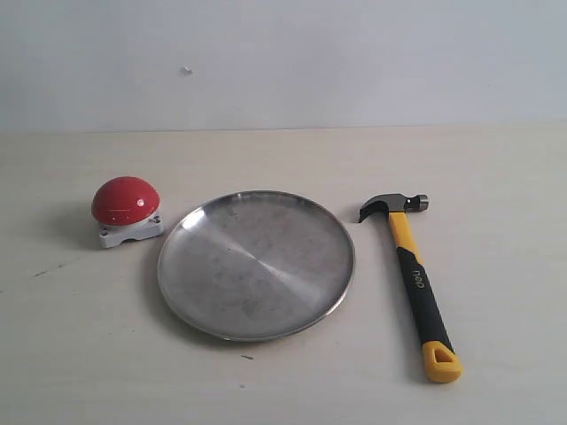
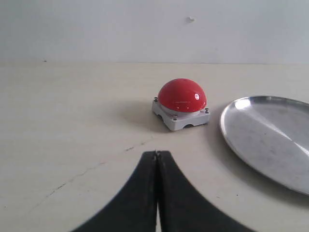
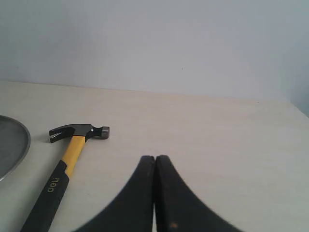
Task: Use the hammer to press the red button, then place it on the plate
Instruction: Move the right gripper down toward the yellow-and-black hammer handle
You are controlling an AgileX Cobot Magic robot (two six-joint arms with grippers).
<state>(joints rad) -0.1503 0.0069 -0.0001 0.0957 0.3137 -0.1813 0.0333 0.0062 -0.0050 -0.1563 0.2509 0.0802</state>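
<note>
Table (image 1: 496, 159) lying open behind everything; plate (image 1: 257, 266) sitting centre, scuffed face showing whole. Hammer (image 1: 413, 274) lying flat just right of its rim, red button (image 1: 126, 200) sitting just left. Left gripper (image 2: 157, 154) and right gripper (image 3: 154, 158) hanging with jaws pressed together.

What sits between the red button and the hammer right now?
Only the plate lies between the red button and the hammer, seen in the exterior view.

plate (image 1: 257, 266): silver metal, dull sheen, scuffed and finely scratched
red button (image 1: 126, 199): glossy red dome, plastic-looking, sharp highlight; base matt white-grey
hammer (image 1: 412, 279): head dark grey metal; handle smooth yellow, grip matt black
desk (image 1: 496, 177): pale, matt, wood-look, faint hairline cracks
</note>
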